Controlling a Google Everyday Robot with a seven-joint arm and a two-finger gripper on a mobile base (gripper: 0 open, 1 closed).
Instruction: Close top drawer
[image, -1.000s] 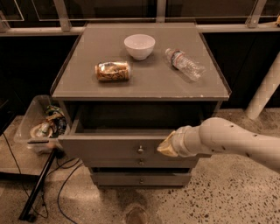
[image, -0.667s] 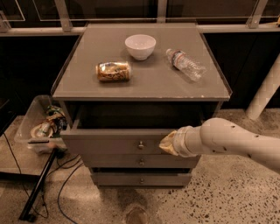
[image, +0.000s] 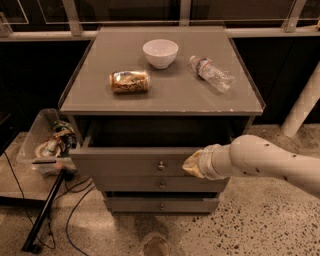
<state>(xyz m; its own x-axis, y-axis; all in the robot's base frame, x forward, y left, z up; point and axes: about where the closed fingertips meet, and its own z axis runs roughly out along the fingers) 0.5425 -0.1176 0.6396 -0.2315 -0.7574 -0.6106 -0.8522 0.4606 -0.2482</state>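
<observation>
The top drawer (image: 125, 162) of the grey-brown cabinet stands pulled out, its dark inside showing under the cabinet top. Its flat front has a small round metal knob (image: 161, 164) at the centre. My gripper (image: 192, 165) comes in from the right on a white arm (image: 265, 162). Its tip is against the drawer front, to the right of the knob. Two shorter drawer fronts (image: 161, 195) sit below.
On the cabinet top lie a white bowl (image: 160, 53), a tipped can (image: 130, 81) and a plastic bottle (image: 212, 73) on its side. A clear bin of clutter (image: 46, 145) stands on the floor at the left, with a dark pole (image: 45, 210) and cables. A white post (image: 303, 102) rises at right.
The drawer front looks slightly farther in than a second ago. The gripper stays against the front, right of the knob.
</observation>
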